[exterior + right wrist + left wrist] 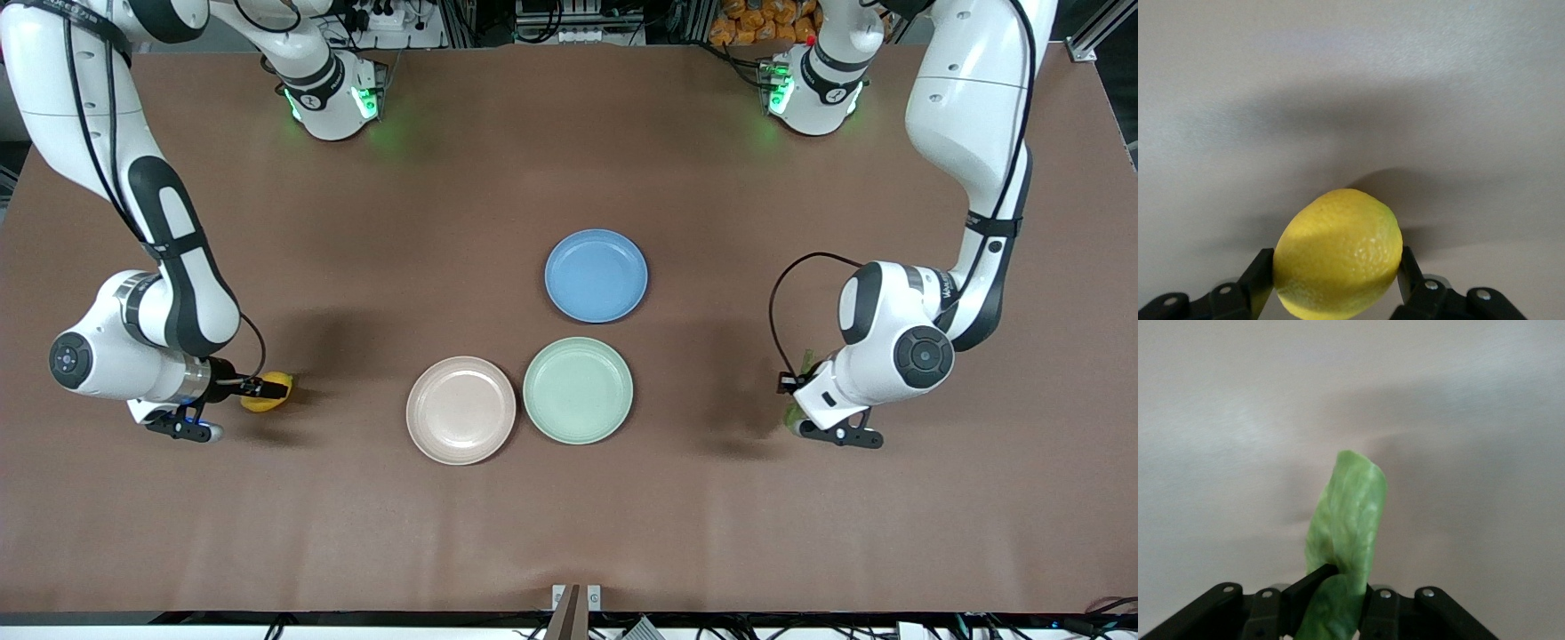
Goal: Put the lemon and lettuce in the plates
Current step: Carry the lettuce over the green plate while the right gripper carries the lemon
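The right tool (pixel 1335 277) is pinching the lemon (pixel 1338 252) at the right arm's end of the counter (pixel 569 533). The left tool (pixel 1331 600) is pinching the lettuce (pixel 1346 533) at the left arm's end, both well apart from the plates (pixel 460 410).

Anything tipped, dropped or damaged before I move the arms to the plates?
Nothing stands out. The right gripper grips the lemon, the left gripper pinches the lettuce, and all three plates lie flat, empty.

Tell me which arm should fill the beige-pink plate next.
Right. The right gripper has its jaws shut on the lemon, at the right arm's end of the table, and the beige-pink plate lies closer to it than to the left gripper, which grips the lettuce.
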